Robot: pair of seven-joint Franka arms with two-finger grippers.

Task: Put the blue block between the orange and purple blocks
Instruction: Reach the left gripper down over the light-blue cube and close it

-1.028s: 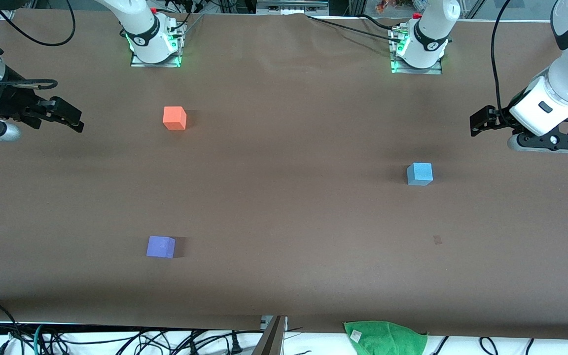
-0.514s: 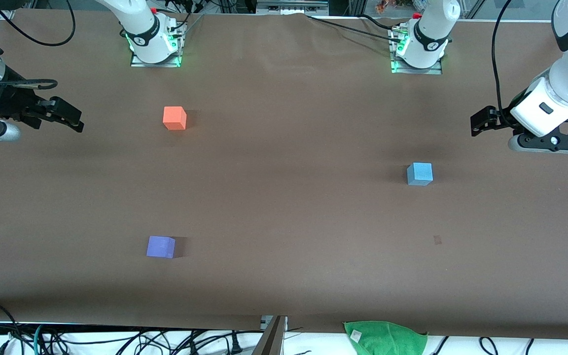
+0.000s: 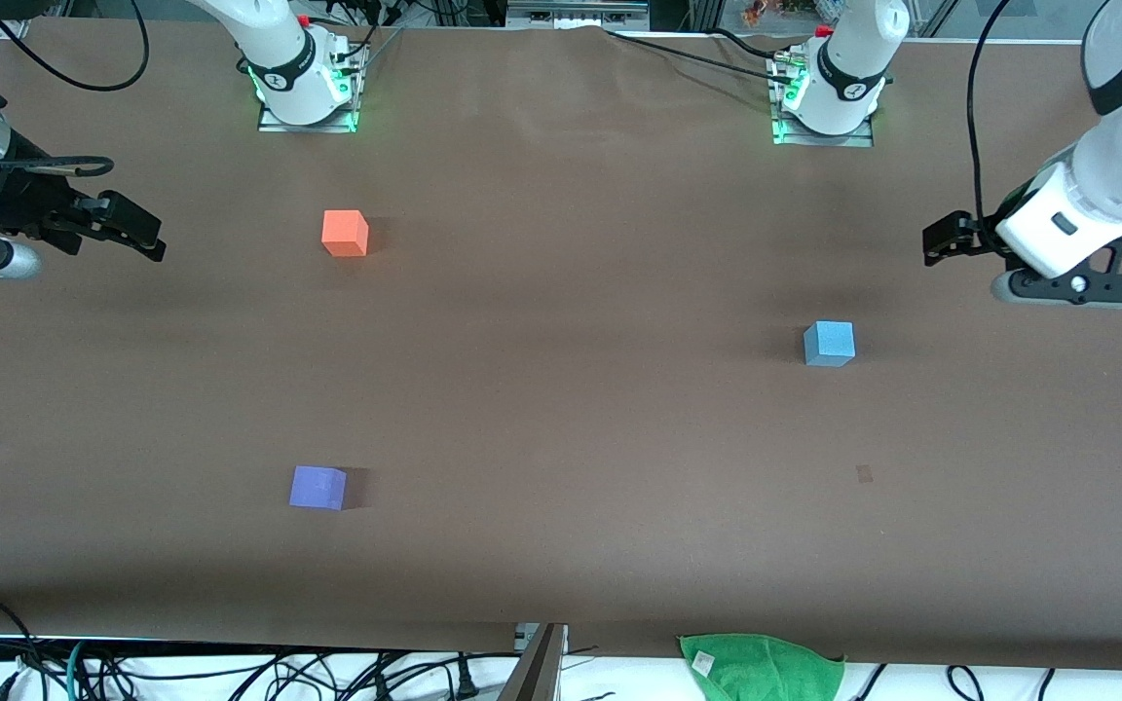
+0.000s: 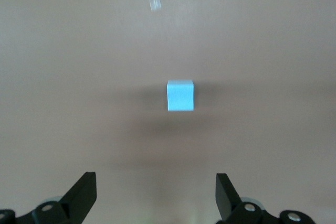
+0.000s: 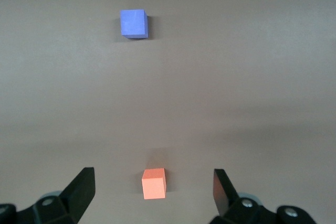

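The blue block point(image 3: 829, 343) sits on the brown table toward the left arm's end; it also shows in the left wrist view point(image 4: 180, 95). The orange block point(image 3: 345, 233) sits toward the right arm's end, and the purple block point(image 3: 317, 487) lies nearer the front camera than it. Both show in the right wrist view, orange point(image 5: 154, 183) and purple point(image 5: 133, 23). My left gripper point(image 3: 941, 239) hangs open and empty above the table beside the blue block, apart from it point(image 4: 156, 190). My right gripper point(image 3: 147, 239) is open and empty, off to the side of the orange block point(image 5: 154, 187).
A green cloth point(image 3: 761, 666) lies at the table's near edge. A small pale mark point(image 3: 864, 474) is on the table nearer the camera than the blue block. The arm bases point(image 3: 306, 88) point(image 3: 829, 97) stand at the back edge. Cables hang below the near edge.
My left gripper has shifted slightly toward the table's middle. The right arm and the three blocks have not moved.
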